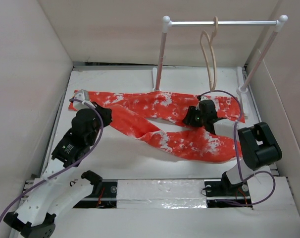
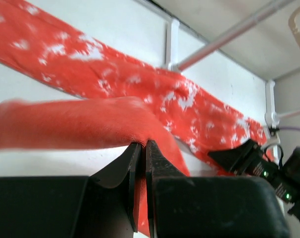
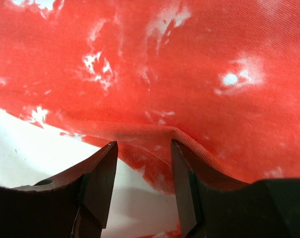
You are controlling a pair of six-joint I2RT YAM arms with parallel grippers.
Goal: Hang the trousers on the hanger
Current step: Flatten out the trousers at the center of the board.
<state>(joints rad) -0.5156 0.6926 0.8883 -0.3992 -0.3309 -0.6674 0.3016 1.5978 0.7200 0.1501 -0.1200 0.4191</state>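
The red-orange trousers [image 1: 160, 106] mottled with white lie spread on the white table, both legs running left from the waist at the right. My left gripper [image 1: 106, 115] is shut on the end of the nearer leg; in the left wrist view its jaws [image 2: 142, 146] pinch a fold of the fabric [image 2: 80, 121]. My right gripper [image 1: 205, 113] sits over the waist end. In the right wrist view it is open [image 3: 142, 148], straddling the cloth's hemmed edge [image 3: 155, 136], which rests on one fingertip. The pale beige hanger [image 1: 210, 54] hangs from the rail behind.
A white two-post rack [image 1: 222, 22] stands at the back of the table, its feet [image 1: 155, 82] just behind the trousers. White walls enclose the left, right and back sides. The right arm's black body [image 2: 259, 161] shows in the left wrist view.
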